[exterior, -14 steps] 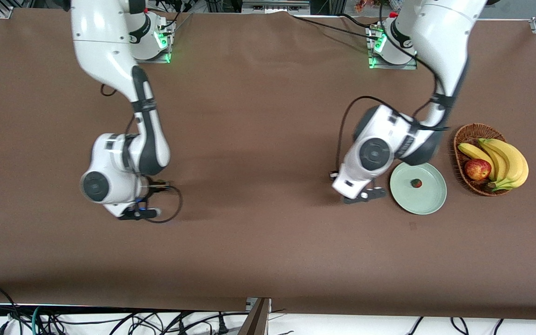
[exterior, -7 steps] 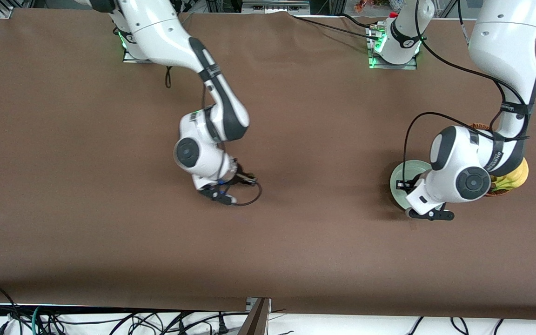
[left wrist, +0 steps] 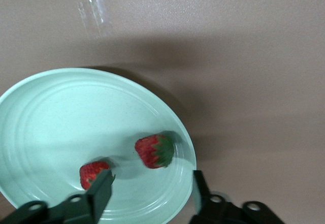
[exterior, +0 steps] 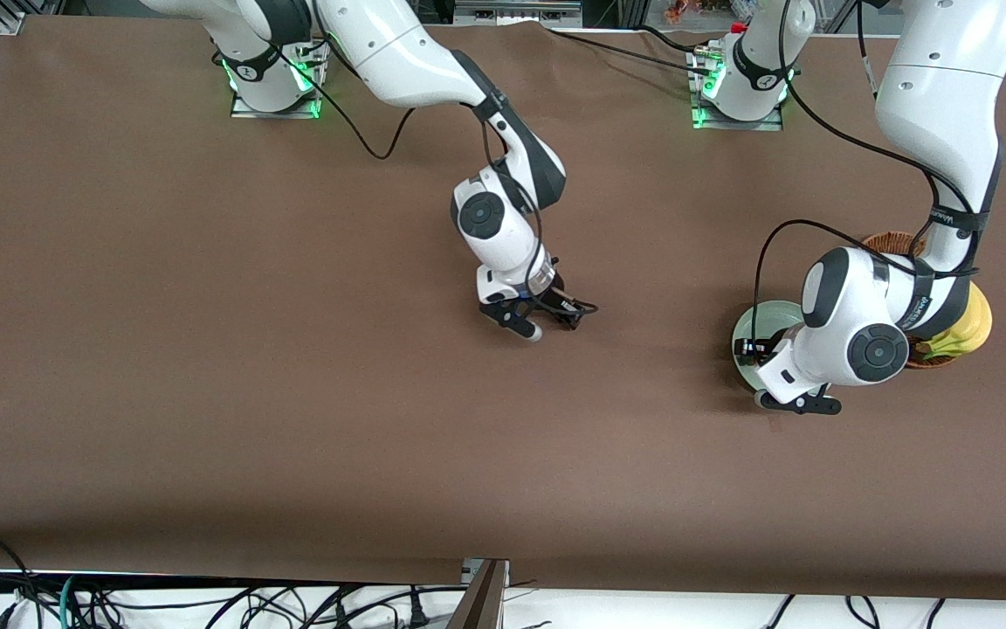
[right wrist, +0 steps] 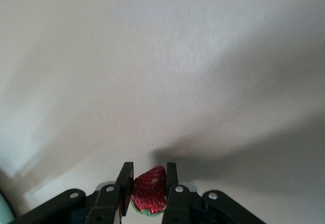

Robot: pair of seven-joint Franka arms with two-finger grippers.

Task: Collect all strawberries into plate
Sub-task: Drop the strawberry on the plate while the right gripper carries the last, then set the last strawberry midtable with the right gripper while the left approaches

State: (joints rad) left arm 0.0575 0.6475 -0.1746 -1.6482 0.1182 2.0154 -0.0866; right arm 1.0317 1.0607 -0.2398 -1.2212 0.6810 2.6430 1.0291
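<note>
The pale mint-green plate (left wrist: 56,107) holds two strawberries, one (left wrist: 154,151) near its rim and one (left wrist: 91,173) partly hidden by a finger. My left gripper (left wrist: 151,191) is open and empty above the plate's edge. In the front view the left arm covers most of the plate (exterior: 752,328), and the left gripper (exterior: 795,404) hangs over its nearer rim. My right gripper (right wrist: 149,183) is shut on a third strawberry (right wrist: 149,188). The right gripper (exterior: 551,319) is over the bare middle of the table.
A brown wicker basket (exterior: 892,240) with bananas (exterior: 979,323) stands beside the plate toward the left arm's end, mostly hidden by the left arm. A small clear patch of tape (left wrist: 95,17) lies on the brown cloth close to the plate.
My right gripper has travelled from the right arm's end to the table's middle, toward the plate. My left gripper has moved over the plate and stays there.
</note>
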